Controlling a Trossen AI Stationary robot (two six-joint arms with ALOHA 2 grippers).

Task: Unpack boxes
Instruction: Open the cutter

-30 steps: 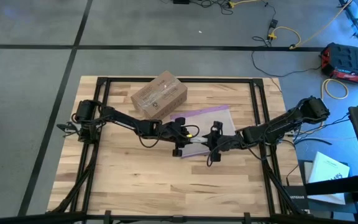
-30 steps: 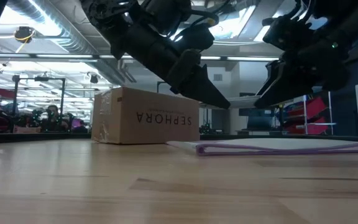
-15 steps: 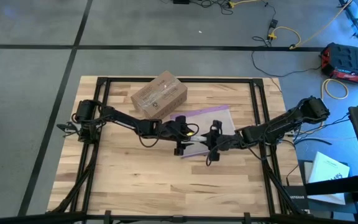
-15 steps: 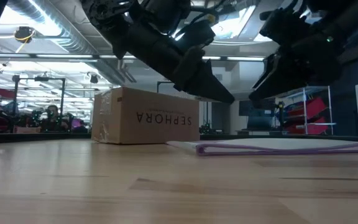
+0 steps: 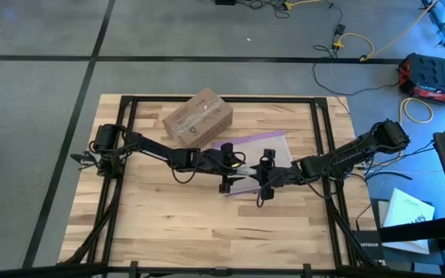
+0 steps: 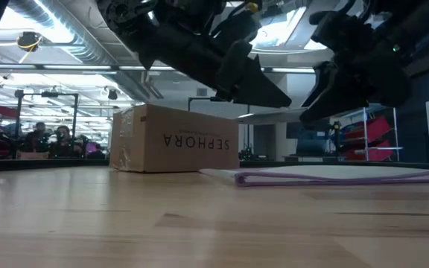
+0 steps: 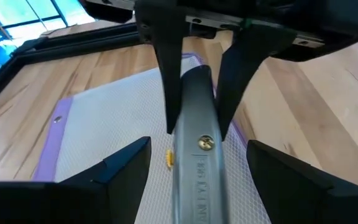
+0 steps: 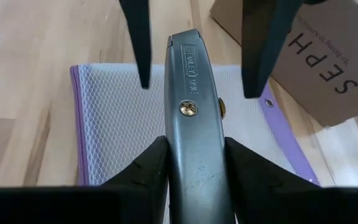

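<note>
High view: the box (image 5: 198,116) sits at 12 o'clock on the table (image 5: 168,232), flaps shut, not yet unpacked. The left gripper (image 5: 232,171) and right gripper (image 5: 259,180) meet above the zip bag (image 5: 265,144) at table centre, presumably to pass the cutter.

Low view: both grippers hang clear of the tabletop; the box stands behind them.

Left wrist view: fingers (image 7: 114,165) stand spread, flanking the knife (image 7: 194,155) without touching.

Right wrist view: fingers (image 8: 138,168) clamp the knife body, keeping it steady
</note>
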